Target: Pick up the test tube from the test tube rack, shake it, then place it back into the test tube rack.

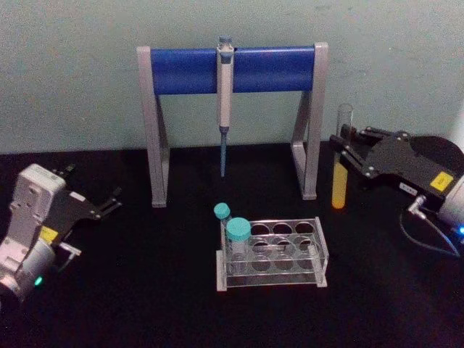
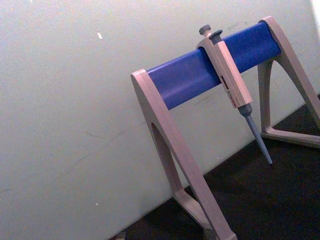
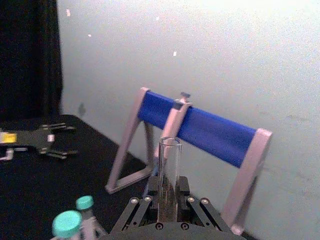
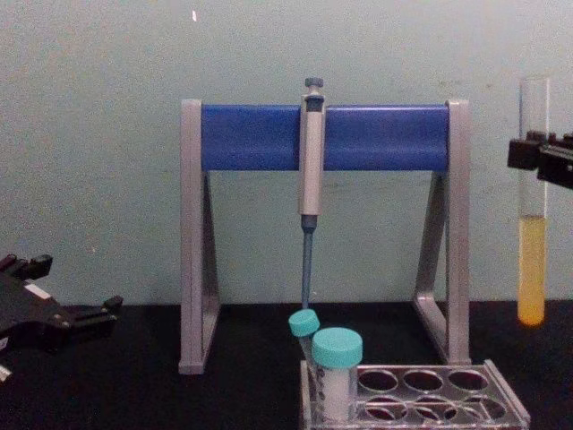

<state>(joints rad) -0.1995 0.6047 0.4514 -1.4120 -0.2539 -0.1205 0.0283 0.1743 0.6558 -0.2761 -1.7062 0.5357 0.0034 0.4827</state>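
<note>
My right gripper is shut on the test tube, holding it upright above the table to the right of the pipette stand. The tube is clear glass with yellow-orange liquid in its lower third; its open mouth rises between the fingers in the right wrist view. The test tube rack stands on the table in front of the stand, left of and nearer than the tube, also seen low in the chest view. My left gripper rests open at the far left.
A grey-and-blue pipette stand with a hanging grey pipette stands behind the rack. Two teal-capped tubes sit in the rack's left end. A pale wall closes off the back of the black table.
</note>
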